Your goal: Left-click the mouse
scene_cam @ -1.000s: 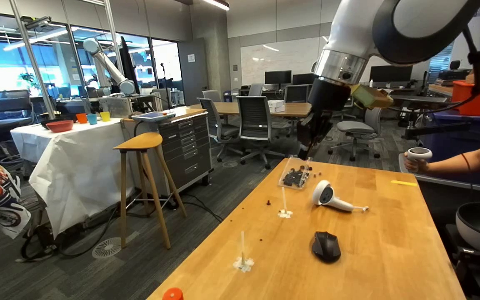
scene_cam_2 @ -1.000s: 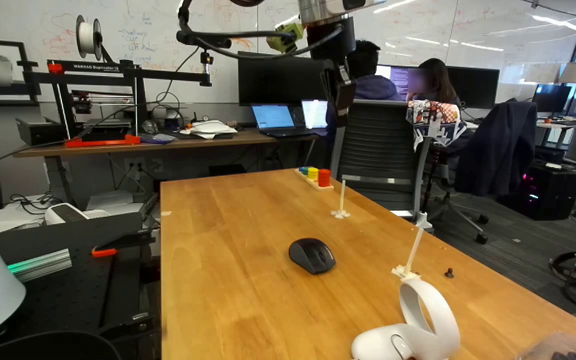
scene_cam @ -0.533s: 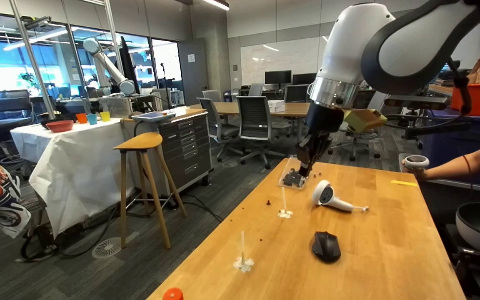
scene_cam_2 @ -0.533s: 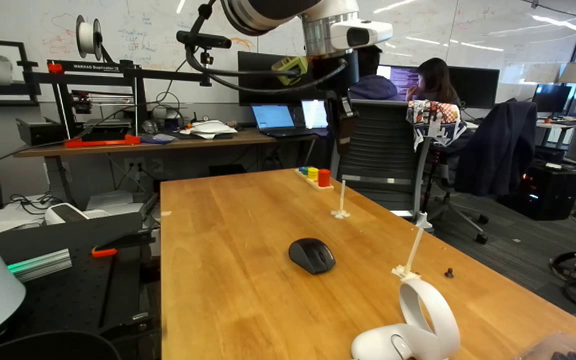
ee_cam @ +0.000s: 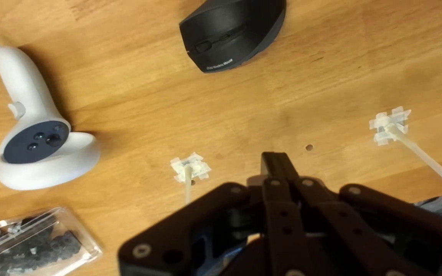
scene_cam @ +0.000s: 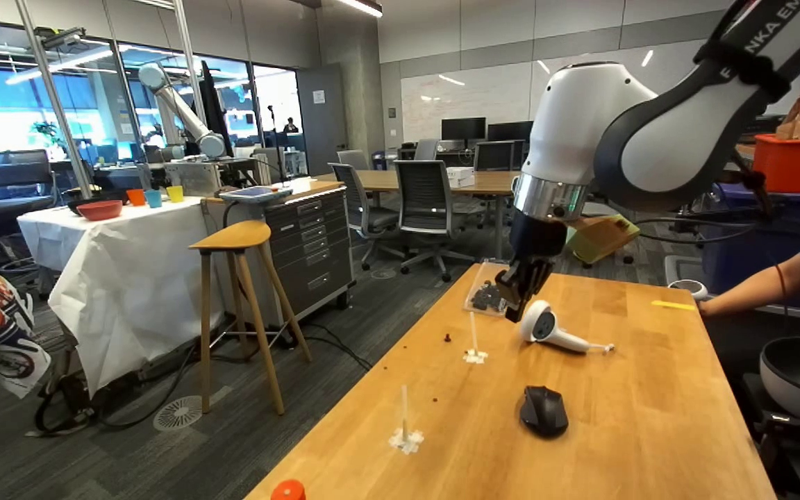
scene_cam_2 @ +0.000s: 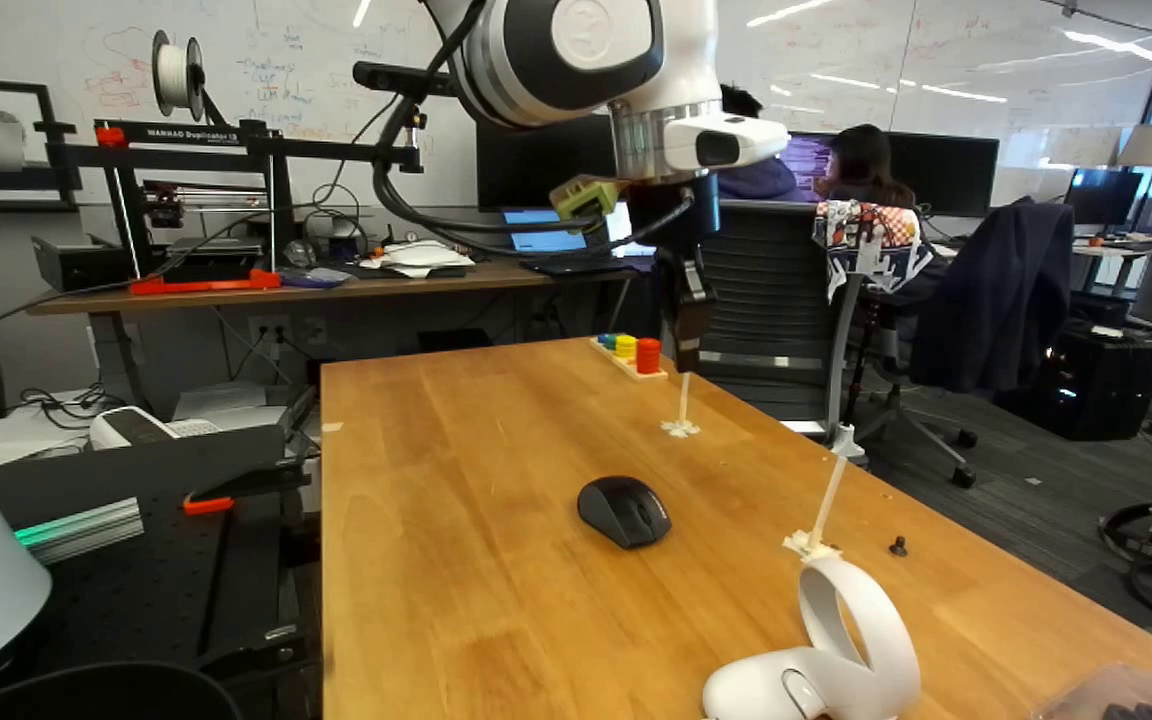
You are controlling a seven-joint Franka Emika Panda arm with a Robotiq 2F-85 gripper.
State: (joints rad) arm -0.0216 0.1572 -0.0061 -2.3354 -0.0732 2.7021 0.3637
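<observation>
I read "Wireless Mouse" on the mouse [ee_cam: 234, 32], "WANHAO Duplicator i3" on the printer [scene_cam_2: 176, 134], "NKA EM" on the arm [scene_cam: 678, 146].

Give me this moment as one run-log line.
claw: shut, above table | mouse: on table | claw-mouse contact: none | white controller: on table | click: not under way

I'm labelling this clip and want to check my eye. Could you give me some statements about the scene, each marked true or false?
1. The end effector is shut. True.
2. The mouse lies on the wooden table. True.
3. The end effector is pressing on the mouse. False: the two are apart, with the end effector raised.
4. A white controller lies on the wooden table. True.
5. The mouse is upside down. False: it rests right side up.
6. The mouse is white. False: it is black.
</observation>
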